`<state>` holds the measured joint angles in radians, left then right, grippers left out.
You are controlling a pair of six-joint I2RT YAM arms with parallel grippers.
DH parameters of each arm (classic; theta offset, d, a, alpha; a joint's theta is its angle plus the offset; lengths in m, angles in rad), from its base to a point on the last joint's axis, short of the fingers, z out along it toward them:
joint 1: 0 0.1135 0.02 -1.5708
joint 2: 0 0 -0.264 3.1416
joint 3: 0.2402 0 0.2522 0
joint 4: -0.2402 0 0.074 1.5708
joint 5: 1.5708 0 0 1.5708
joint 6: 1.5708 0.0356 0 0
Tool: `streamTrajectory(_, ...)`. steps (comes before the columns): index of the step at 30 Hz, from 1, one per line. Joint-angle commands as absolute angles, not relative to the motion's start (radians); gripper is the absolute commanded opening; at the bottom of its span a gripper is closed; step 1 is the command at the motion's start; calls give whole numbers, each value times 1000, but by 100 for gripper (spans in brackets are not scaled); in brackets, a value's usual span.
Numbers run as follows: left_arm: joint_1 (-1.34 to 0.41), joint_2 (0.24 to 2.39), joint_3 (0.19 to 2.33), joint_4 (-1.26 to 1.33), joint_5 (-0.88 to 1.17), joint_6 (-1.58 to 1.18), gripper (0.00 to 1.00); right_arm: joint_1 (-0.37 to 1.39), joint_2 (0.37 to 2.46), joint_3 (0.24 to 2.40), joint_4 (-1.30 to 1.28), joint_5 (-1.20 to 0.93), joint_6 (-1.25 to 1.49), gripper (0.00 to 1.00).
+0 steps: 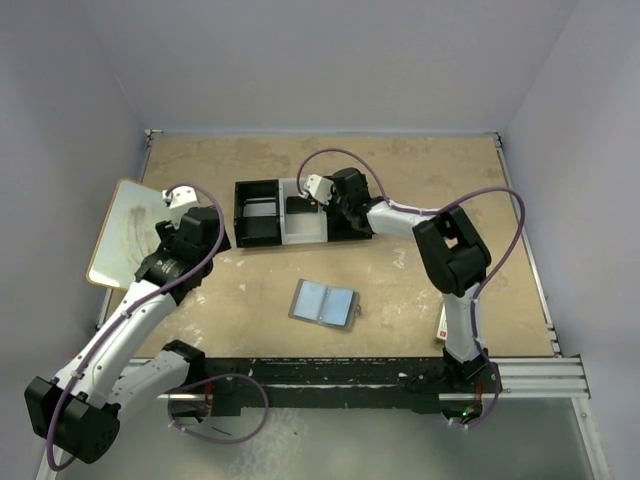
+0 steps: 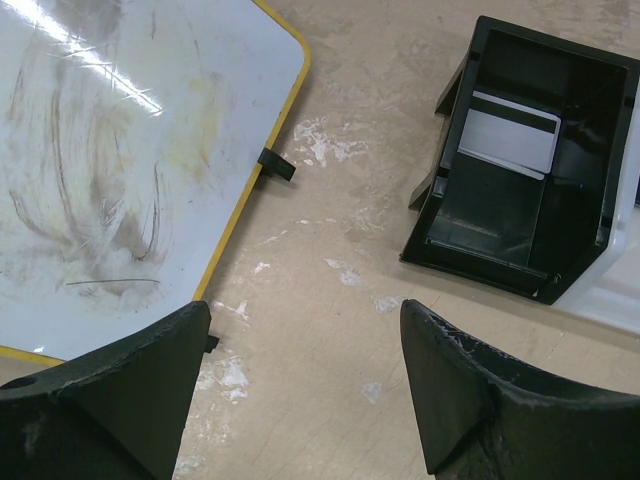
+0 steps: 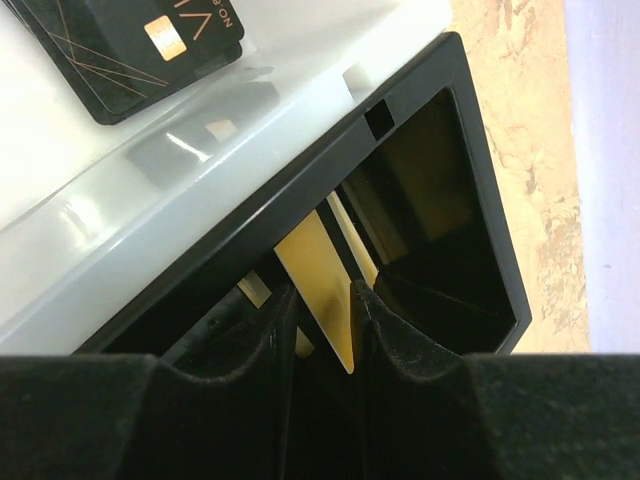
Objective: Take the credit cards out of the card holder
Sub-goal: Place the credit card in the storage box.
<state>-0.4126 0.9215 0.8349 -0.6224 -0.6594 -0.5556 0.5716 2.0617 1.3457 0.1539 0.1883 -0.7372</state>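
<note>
Tan worktop (image 1: 420, 180), grey walls. Card holder (image 1: 323, 303) lies open mid-worktop, between the arms. Right gripper (image 3: 322, 320) jaws narrowly parted, gold card (image 3: 320, 270) looks loose between them, over the end compartment of the tray (image 3: 290, 190); open fully, lift straight. Left gripper (image 2: 305, 330) jaws wide, empty.

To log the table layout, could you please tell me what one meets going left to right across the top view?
Whiteboard → tray → white-and-red box. The card holder overlaps the tray sideways, so it is left out.
</note>
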Motion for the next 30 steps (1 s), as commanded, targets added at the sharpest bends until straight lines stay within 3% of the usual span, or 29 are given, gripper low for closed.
streamTrajectory(1,-408,925,855,-605,-670,-536,75,562,2013,1346,140,173,-748,31)
streamTrajectory(18,-408,939,856,-606,-660,-534,75,557,2002,1387,100,198,-669,35)
streamTrajectory(30,-409,941,856,-604,-662,-534,75,556,1896,1446,-42,157,0,26)
